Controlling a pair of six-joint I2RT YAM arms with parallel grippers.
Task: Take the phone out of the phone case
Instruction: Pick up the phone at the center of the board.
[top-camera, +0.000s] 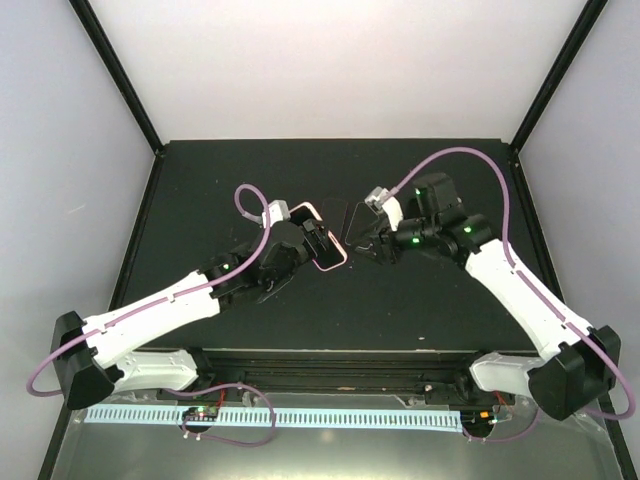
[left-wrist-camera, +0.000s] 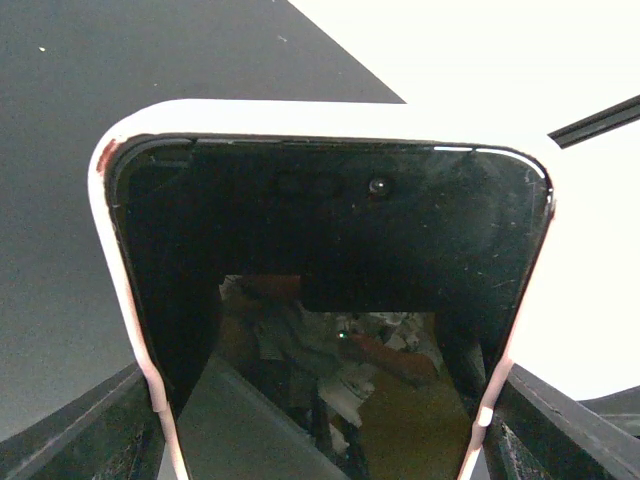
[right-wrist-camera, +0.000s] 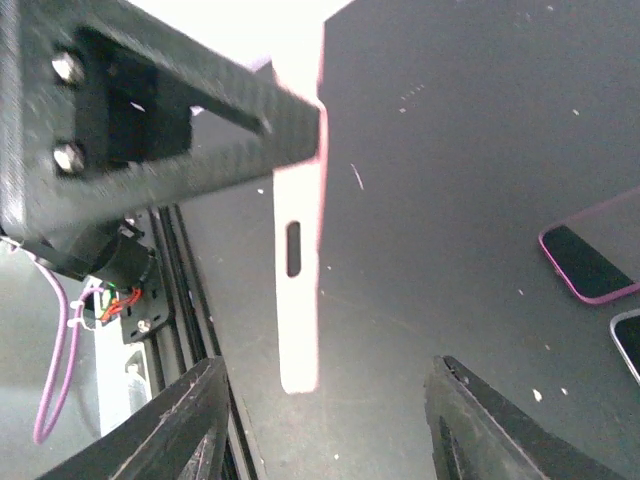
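The phone (left-wrist-camera: 330, 250), black screen up, sits inside a pale pink case (left-wrist-camera: 300, 118). My left gripper (left-wrist-camera: 330, 400) is shut on the cased phone across its width and holds it tilted above the table; both show in the top view, the gripper (top-camera: 312, 240) and the case (top-camera: 330, 256). My right gripper (top-camera: 363, 246) is open just to the right of the case's free end. In the right wrist view the case's side edge (right-wrist-camera: 298, 300), with a slot in it, hangs ahead of the open right gripper (right-wrist-camera: 330, 375), not touched by either finger.
Two other phones lie flat on the black table (top-camera: 440, 300) behind the grippers: one (top-camera: 335, 212) and another (top-camera: 358, 216). In the right wrist view a purple-rimmed phone (right-wrist-camera: 590, 262) and another phone's corner (right-wrist-camera: 630, 342) lie at the right. The left gripper's finger (right-wrist-camera: 200, 110) crosses the top.
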